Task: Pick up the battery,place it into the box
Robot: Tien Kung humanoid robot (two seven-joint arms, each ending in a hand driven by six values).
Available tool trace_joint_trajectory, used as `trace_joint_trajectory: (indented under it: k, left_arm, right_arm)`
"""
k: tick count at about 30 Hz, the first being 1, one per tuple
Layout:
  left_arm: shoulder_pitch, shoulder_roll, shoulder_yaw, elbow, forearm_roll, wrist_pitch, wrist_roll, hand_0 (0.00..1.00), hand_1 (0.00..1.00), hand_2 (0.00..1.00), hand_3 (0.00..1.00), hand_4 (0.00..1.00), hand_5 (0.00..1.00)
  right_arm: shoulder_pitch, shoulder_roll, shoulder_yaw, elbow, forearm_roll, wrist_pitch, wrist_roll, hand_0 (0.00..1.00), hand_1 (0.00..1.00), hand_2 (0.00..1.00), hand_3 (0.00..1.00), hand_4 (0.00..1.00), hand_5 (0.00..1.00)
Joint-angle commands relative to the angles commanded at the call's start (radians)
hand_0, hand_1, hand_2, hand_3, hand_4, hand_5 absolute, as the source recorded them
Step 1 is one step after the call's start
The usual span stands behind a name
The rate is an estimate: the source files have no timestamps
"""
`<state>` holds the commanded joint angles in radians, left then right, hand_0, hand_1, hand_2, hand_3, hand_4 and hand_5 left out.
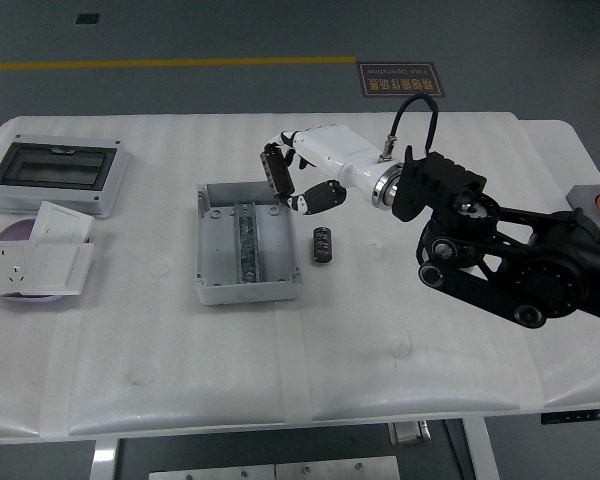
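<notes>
My right hand (292, 178) is shut on a dark cylindrical battery (276, 171), held upright-tilted above the far right corner of the open grey box (208, 262). The white hand and black arm reach in from the right edge. A second black battery (323, 244) lies on the table just right of the box, apart from the hand. The box has a metal rail down its middle. My left arm does not show.
A grey enclosure with a dark window (55, 174) sits at the far left. In front of it lie white socket plates (35, 260) over a purple disc. A grey block (587, 203) with something orange is at the right edge.
</notes>
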<state>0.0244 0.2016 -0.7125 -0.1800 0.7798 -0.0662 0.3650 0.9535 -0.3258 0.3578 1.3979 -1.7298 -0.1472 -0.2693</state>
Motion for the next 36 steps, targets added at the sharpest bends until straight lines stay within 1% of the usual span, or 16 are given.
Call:
trace_joint_trajectory:
  k: [2, 3, 4, 6, 9, 10, 14, 15, 20, 22, 24, 26, 27, 32, 33, 36]
  left_arm:
    - [0.001, 0.000, 0.012, 0.000, -0.017, 0.002, -0.002, 0.651, 0.659, 0.619, 0.558, 0.448, 0.422]
    - [0.000, -0.001, 0.016, 0.000, -0.023, 0.002, -0.004, 0.650, 0.659, 0.619, 0.558, 0.449, 0.425]
    - [0.000, -0.001, 0.023, 0.000, -0.032, 0.003, -0.006, 0.650, 0.659, 0.619, 0.558, 0.449, 0.425]
    - [-0.001, -0.002, 0.040, 0.000, -0.051, 0.004, -0.010, 0.650, 0.659, 0.619, 0.558, 0.449, 0.425]
    - [-0.001, -0.003, 0.048, 0.000, -0.060, 0.004, -0.012, 0.650, 0.659, 0.619, 0.558, 0.449, 0.425]
    - [-0.001, -0.003, 0.047, 0.000, -0.058, 0.003, -0.011, 0.650, 0.658, 0.619, 0.558, 0.450, 0.427]
    - [-0.001, -0.003, 0.028, 0.000, -0.041, -0.002, -0.013, 0.650, 0.658, 0.619, 0.558, 0.450, 0.427]
    - [-0.001, -0.003, 0.024, 0.000, -0.037, -0.003, -0.013, 0.650, 0.659, 0.619, 0.558, 0.450, 0.426]
    - [-0.001, -0.002, 0.018, 0.000, -0.031, -0.004, -0.013, 0.650, 0.659, 0.619, 0.558, 0.450, 0.426]
    - [-0.001, -0.002, 0.019, 0.000, -0.032, -0.004, -0.014, 0.650, 0.658, 0.619, 0.559, 0.443, 0.422]
    - [-0.002, -0.003, 0.020, 0.000, -0.032, -0.003, -0.013, 0.650, 0.658, 0.619, 0.559, 0.443, 0.422]
    - [-0.001, -0.004, 0.015, 0.000, -0.027, -0.003, -0.012, 0.650, 0.658, 0.619, 0.559, 0.443, 0.422]
    - [-0.001, -0.004, 0.012, 0.000, -0.024, -0.003, -0.011, 0.650, 0.658, 0.619, 0.559, 0.442, 0.421]
    - [-0.001, -0.004, 0.011, 0.000, -0.023, -0.002, -0.011, 0.650, 0.658, 0.619, 0.559, 0.442, 0.421]
    - [-0.002, -0.004, 0.011, 0.000, -0.024, -0.002, -0.011, 0.649, 0.657, 0.619, 0.558, 0.442, 0.424]
    - [-0.002, -0.004, 0.013, 0.000, -0.026, -0.002, -0.012, 0.649, 0.657, 0.619, 0.558, 0.442, 0.424]
  right_arm:
    - [-0.017, 0.042, -0.007, -0.009, -0.034, -0.033, 0.006, 0.628, 0.570, 0.584, 0.666, 0.479, 0.198]
    - [-0.024, 0.060, -0.013, -0.017, -0.044, -0.044, 0.010, 0.648, 0.600, 0.633, 0.672, 0.560, 0.305]
    - [-0.031, 0.079, -0.023, -0.028, -0.053, -0.058, 0.015, 0.648, 0.600, 0.633, 0.672, 0.560, 0.305]
    - [-0.041, 0.100, -0.040, -0.052, -0.058, -0.077, 0.026, 0.648, 0.600, 0.633, 0.672, 0.560, 0.305]
    - [-0.051, 0.116, -0.064, -0.085, -0.050, -0.101, 0.044, 0.648, 0.600, 0.633, 0.672, 0.560, 0.305]
    - [-0.053, 0.121, -0.071, -0.096, -0.046, -0.108, 0.050, 0.897, 0.918, 0.916, 0.995, 0.698, 0.407]
    - [-0.061, 0.135, -0.100, -0.133, -0.039, -0.116, 0.061, 0.897, 0.918, 0.916, 0.995, 0.698, 0.407]
    - [-0.063, 0.138, -0.106, -0.141, -0.036, -0.116, 0.063, 0.965, 0.995, 0.982, 0.998, 0.723, 0.409]
    - [-0.067, 0.152, -0.139, -0.205, -0.004, -0.121, 0.076, 0.965, 0.995, 0.982, 0.998, 0.723, 0.409]
    - [-0.069, 0.155, -0.151, -0.232, 0.011, -0.123, 0.080, 0.978, 0.998, 0.998, 0.998, 0.739, 0.406]
    - [-0.072, 0.155, -0.157, -0.252, 0.021, -0.124, 0.084, 0.978, 0.998, 0.998, 0.998, 0.739, 0.406]
    - [-0.074, 0.143, -0.151, -0.255, 0.025, -0.127, 0.088, 0.978, 0.998, 0.998, 0.998, 0.739, 0.406]
    - [-0.073, 0.136, -0.144, -0.252, 0.026, -0.129, 0.091, 0.974, 0.998, 0.996, 0.998, 0.764, 0.415]
    - [-0.058, 0.080, -0.108, -0.246, 0.031, -0.135, 0.101, 0.974, 0.998, 0.996, 0.998, 0.764, 0.415]
    - [-0.053, 0.066, -0.109, -0.248, 0.035, -0.133, 0.102, 0.969, 0.998, 0.988, 0.998, 0.774, 0.430]
    - [-0.037, 0.029, -0.129, -0.259, 0.058, -0.119, 0.102, 0.969, 0.998, 0.988, 0.998, 0.774, 0.430]
